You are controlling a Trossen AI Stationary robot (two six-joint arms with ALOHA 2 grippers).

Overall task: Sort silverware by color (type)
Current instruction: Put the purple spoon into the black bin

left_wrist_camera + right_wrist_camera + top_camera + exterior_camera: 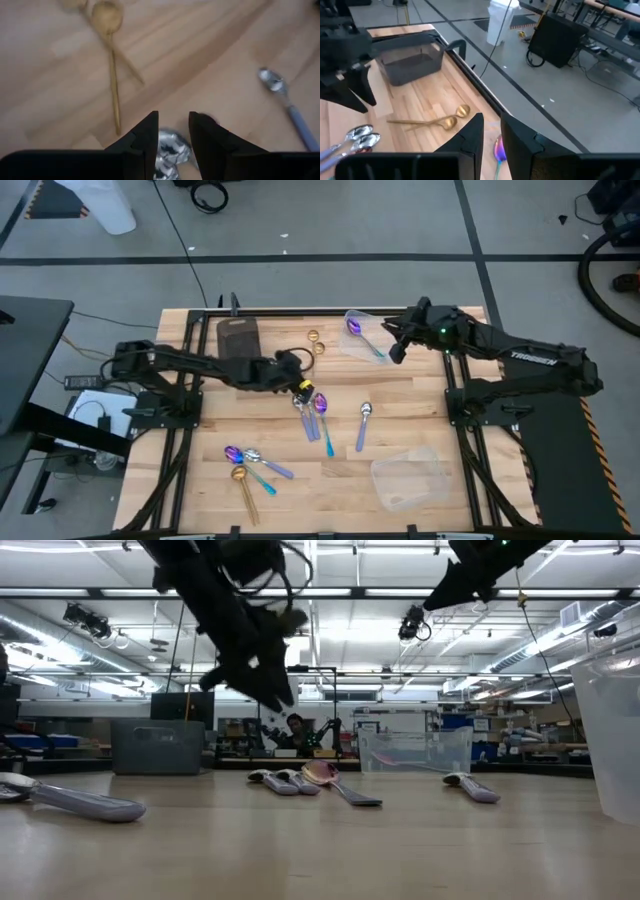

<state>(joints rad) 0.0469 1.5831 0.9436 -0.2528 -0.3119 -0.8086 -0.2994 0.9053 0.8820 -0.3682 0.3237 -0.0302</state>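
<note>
Left pincer [305, 390] hangs over the table [420, 405] centre, just above a cluster of spoons [312, 412]; in the left wrist view its fingers [147, 137] stand a little apart w/ a silver spoon bowl [172, 150] seen between and below them, but whether it's actually gripped can't be told. Right pincer [397, 352] is up at the far side, over a clear container [362, 333] that holds an iridescent purple spoon [362, 335]; right wrist view shows the fingers [470, 135] w/ a narrow gap, nothing in it, that purple bowl [498, 149] under them. Two gold spoons [437, 120] lie on the wood beside a dark grey tray [238, 338]. A silver spoon w/ a pale blue handle [363, 425] sits alone right of centre. Near the front-left edge, another mixed group: purple, silver and gold spoons [250, 465] crossing each other. A second clear container [410, 478] sits front-right, away from the spoons.
</note>
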